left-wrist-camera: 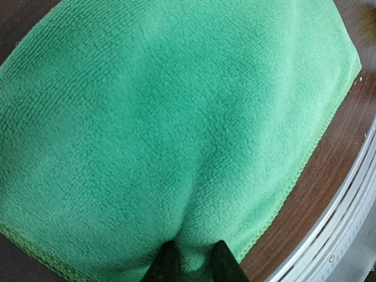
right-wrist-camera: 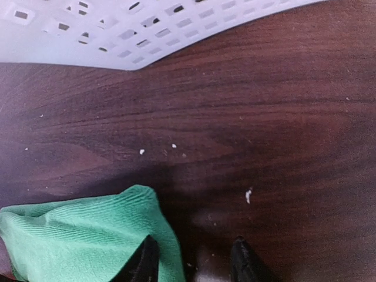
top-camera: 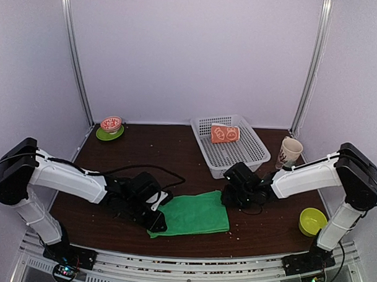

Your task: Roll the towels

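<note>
Green towel (top-camera: 195, 214) lies flat on desk (top-camera: 113, 166), front center. Orange towel (top-camera: 224, 133) sits rolled inside white basket (top-camera: 240, 157). Left gripper (left-wrist-camera: 192, 258) opening at green towel's left edge. Right gripper (right-wrist-camera: 194, 258) released, jaws apart at its right corner.

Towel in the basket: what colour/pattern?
Orange towel with white printed figures, lying in the white basket. Top external view shows it best.

Overhead overview, close wrist views, shared towel (left-wrist-camera: 176, 117)
</note>
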Available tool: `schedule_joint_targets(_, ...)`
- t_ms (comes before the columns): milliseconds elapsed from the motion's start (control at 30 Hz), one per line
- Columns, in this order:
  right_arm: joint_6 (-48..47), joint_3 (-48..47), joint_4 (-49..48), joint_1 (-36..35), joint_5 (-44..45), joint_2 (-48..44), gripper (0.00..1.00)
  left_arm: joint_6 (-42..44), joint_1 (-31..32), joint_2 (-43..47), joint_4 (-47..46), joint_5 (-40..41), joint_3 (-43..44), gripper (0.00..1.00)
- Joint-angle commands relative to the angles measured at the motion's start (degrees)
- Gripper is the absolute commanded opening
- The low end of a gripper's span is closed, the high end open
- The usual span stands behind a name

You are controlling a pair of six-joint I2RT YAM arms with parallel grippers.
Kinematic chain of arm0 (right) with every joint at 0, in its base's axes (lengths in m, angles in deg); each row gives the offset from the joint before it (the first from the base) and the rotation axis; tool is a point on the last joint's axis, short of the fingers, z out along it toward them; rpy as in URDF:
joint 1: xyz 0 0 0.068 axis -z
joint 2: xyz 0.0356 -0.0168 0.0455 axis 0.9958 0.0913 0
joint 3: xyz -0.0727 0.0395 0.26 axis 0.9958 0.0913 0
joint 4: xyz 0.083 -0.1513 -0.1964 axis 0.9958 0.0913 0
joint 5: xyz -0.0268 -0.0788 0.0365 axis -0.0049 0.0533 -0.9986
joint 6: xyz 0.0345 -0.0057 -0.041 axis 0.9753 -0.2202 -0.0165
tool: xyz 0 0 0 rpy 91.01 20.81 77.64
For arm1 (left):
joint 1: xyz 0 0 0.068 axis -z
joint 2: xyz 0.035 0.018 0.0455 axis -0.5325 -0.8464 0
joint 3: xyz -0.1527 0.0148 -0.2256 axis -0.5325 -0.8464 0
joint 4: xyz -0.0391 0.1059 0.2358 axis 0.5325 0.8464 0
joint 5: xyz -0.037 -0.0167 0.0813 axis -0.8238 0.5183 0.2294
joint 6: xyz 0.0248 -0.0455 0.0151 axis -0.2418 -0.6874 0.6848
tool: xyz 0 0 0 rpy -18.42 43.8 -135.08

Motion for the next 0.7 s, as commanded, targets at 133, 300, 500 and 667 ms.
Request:
schedule_joint_targets(133, -6.1, 0.9, 6.4, -0.2, -5.3, -14.5, 0.53, 2.0, 0.7, 7.3, 16.3, 0.2, 9.0, 0.41)
schedule_joint_targets(300, -7.1, 6.9, 4.5, -0.7, -14.7, -16.6, 0.50, 4.5, 0.6, 8.2, 18.2, 3.5, 17.1, 0.51)
schedule_joint_targets(500, -2.8, 15.4, -5.8, -1.2, -19.4, -16.8, 0.47, 2.4, -0.8, 1.6, 12.6, 8.1, 22.0, 0.47)
schedule_joint_targets(667, -1.6, 16.3, -10.8, -1.4, -22.7, -13.6, 0.45, 0.7, -1.5, -5.8, 11.9, 8.3, 24.5, 0.40)
